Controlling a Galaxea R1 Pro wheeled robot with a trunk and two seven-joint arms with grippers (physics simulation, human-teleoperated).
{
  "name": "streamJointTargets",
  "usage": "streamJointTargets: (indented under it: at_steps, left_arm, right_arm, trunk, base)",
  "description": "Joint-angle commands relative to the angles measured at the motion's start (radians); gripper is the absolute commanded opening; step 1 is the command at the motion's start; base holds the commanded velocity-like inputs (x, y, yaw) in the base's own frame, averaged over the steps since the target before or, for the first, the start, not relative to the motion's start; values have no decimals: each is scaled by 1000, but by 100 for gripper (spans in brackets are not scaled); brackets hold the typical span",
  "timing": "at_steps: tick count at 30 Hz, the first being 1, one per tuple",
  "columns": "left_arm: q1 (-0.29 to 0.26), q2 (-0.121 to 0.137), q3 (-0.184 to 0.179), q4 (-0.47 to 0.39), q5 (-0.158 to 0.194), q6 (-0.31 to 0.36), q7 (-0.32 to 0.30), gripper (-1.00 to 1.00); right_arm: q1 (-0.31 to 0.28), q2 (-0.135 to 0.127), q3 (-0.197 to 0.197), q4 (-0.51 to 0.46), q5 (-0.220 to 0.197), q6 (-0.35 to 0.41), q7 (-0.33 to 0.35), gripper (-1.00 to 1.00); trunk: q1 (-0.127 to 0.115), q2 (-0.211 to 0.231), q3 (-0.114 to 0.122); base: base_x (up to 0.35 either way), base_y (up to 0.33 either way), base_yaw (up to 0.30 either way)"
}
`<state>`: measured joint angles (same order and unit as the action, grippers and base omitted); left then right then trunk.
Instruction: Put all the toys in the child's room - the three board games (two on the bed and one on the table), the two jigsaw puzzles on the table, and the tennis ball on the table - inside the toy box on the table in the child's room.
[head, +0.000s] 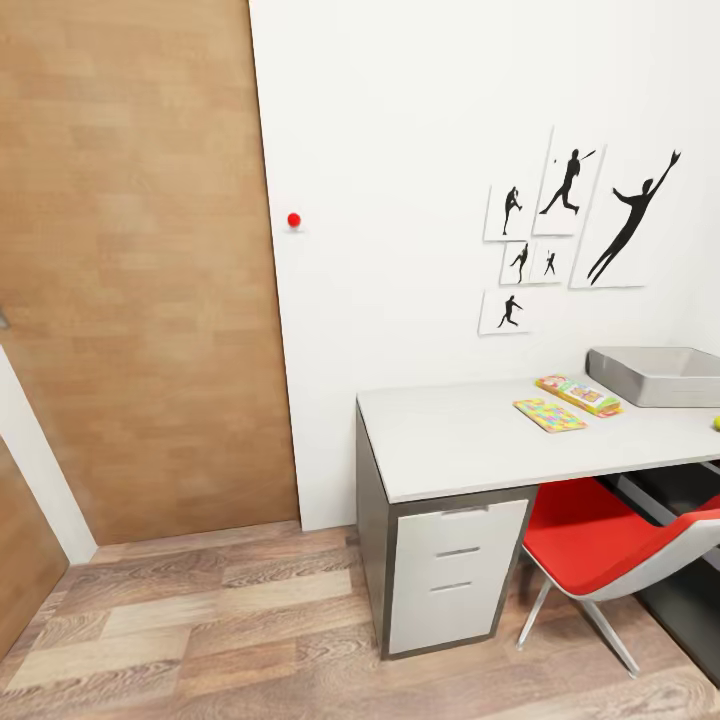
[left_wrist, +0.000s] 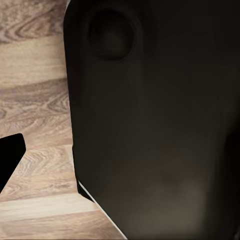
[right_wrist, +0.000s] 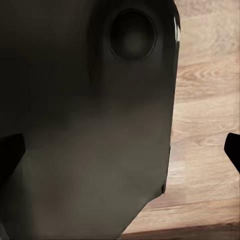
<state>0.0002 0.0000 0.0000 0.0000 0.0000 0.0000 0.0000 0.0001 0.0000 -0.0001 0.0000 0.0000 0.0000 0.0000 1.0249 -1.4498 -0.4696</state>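
Observation:
The pale-grey-topped table stands against the white wall at the right of the head view. On its far right sits the light-grey toy box. A flat multicoloured jigsaw puzzle and a board game lie in front of the box: the puzzle nearer me and the game just behind it. The yellow-green tennis ball peeks in at the picture's right edge. The other board games are out of view. In the wrist views, my left gripper and right gripper hang open and empty beside my dark body, over wooden floor.
A red chair is tucked under the table's right part, beside white drawers. A wooden door fills the left wall. Black silhouette pictures hang above the table. Wooden floor lies between me and the desk.

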Motion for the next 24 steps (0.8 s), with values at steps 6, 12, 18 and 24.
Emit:
streamJointTargets:
  at_steps: [6, 12, 18, 24]
  left_arm:
    - [15, 20, -1, -17, -3, -4, -5, 100]
    - [15, 20, -1, -17, -3, -4, -5, 100]
    - [15, 20, -1, -17, -3, -4, -5, 100]
    - [10, 24, 0, -20, 0, 2, -3, 100]
  right_arm:
    - [-29, 12, 3, -24, 6, -2, 8, 100]
    - [-40, 12, 3, -24, 6, -2, 8, 100]
    - [-40, 12, 3, -24, 6, -2, 8, 100]
    - [-50, 14, 3, -32, 6, 4, 4, 100]
  trunk:
    - [0, 0, 0]
    - [0, 0, 0]
    - [0, 0, 0]
    - [0, 0, 0]
  base:
    - [0, 0, 0]
    - [0, 0, 0]
    - [0, 0, 0]
    - [0, 0, 0]
